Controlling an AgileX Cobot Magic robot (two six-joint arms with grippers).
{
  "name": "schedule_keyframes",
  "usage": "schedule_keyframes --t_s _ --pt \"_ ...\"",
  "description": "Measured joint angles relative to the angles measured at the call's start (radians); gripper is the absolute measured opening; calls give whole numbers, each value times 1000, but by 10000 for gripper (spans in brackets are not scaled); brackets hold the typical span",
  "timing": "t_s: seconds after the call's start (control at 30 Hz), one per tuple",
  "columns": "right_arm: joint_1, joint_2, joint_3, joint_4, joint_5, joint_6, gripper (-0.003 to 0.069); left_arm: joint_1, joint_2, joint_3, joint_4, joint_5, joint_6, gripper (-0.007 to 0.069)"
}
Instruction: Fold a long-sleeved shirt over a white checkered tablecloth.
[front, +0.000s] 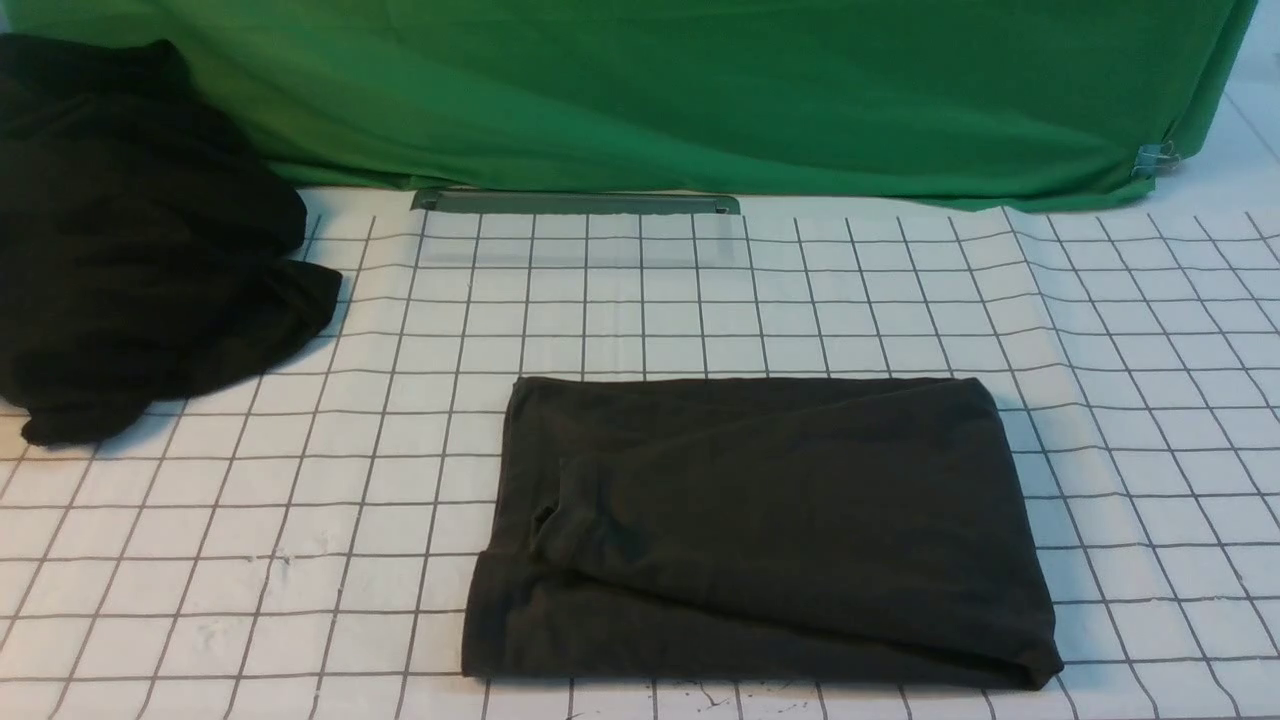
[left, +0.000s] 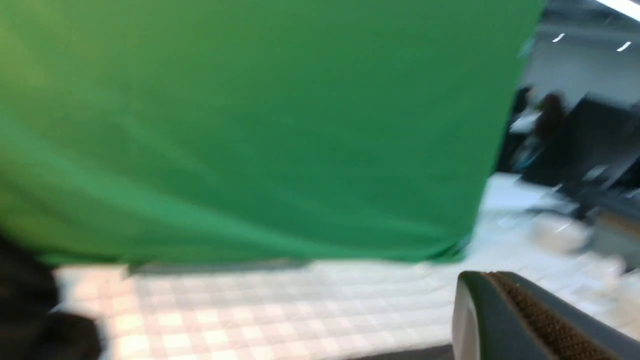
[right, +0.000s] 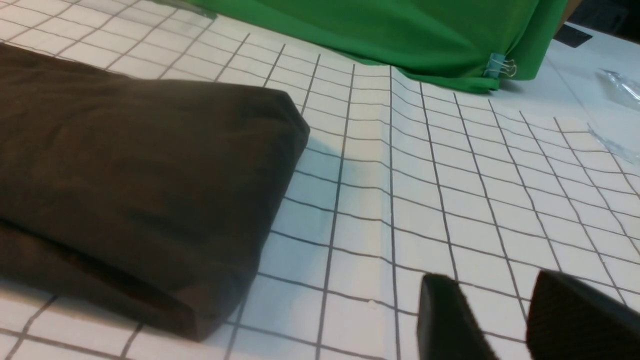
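Observation:
The long-sleeved shirt (front: 760, 530) lies folded into a dark charcoal rectangle on the white checkered tablecloth (front: 250, 520), near the front middle; no logo or label shows. Neither gripper appears in the front view. In the right wrist view my right gripper (right: 492, 280) hovers open over bare tablecloth (right: 450, 200), apart from the shirt's folded corner (right: 135, 175), with nothing between its fingers. The left wrist view is blurred: my left gripper (left: 495, 275) has its fingers pressed together and holds nothing, above the tablecloth (left: 300, 310).
A blacker shapeless heap of fabric (front: 130, 230) sits at the back left. The green backdrop (front: 700, 90) hangs along the far edge, held by a binder clip (front: 1155, 157). A grey bar (front: 575, 203) lies at its foot.

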Motion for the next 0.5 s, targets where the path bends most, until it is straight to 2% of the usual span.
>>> schedule_keyframes --t_s 0.13,0.27,0.33,0.5 --pt "0 0 0 0 0 0 241 74 -79 122 74 4 0 1" --pt "0 0 0 0 0 0 241 242 -143 252 117 -18 -1 1" --pt "0 0 0 0 0 0 241 285 -143 291 127 -41 -1 1" --pt "0 0 0 0 0 0 241 302 -143 411 160 -112 -2 1"
